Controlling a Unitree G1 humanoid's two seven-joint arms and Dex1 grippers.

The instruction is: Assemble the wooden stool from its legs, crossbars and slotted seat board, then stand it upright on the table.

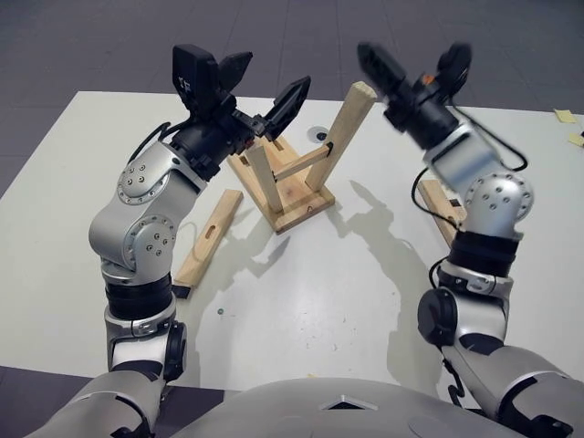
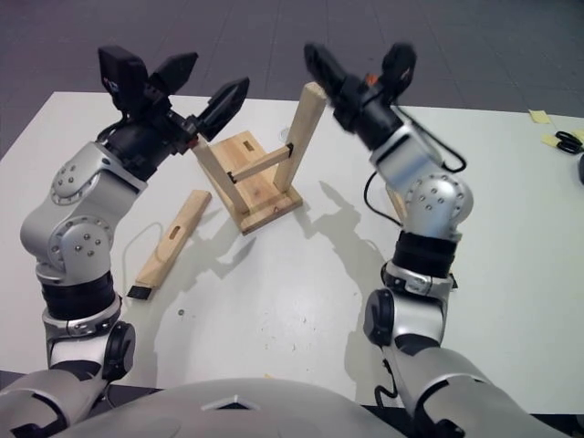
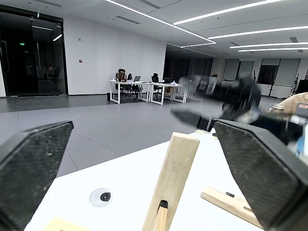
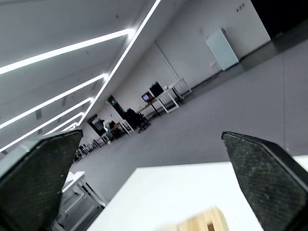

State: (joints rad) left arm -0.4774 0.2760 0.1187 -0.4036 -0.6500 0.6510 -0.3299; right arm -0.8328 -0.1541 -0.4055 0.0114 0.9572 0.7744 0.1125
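Observation:
The partly built stool sits at the table's middle back: its seat board [image 1: 290, 203] lies flat, with two legs [image 1: 344, 130] rising from it and a crossbar [image 1: 302, 163] joining them. My left gripper [image 1: 272, 78] hovers open just above the shorter left leg [image 1: 259, 164], touching nothing. At the same height, my right gripper [image 1: 415, 57] is open just right of the taller leg's top. In the left wrist view that leg's top [image 3: 174, 173] stands between the pads [image 3: 33, 178]. A loose slotted leg [image 1: 211, 234] lies to the left. Another wooden piece [image 1: 446, 215] lies behind my right arm.
A round cable hole [image 1: 319, 135] lies behind the stool. Yellow notes [image 1: 566, 116] and scissors [image 2: 567, 139] sit at the far right edge. A small black item [image 1: 181, 291] rests at the loose leg's near end. The table's front middle is bare white.

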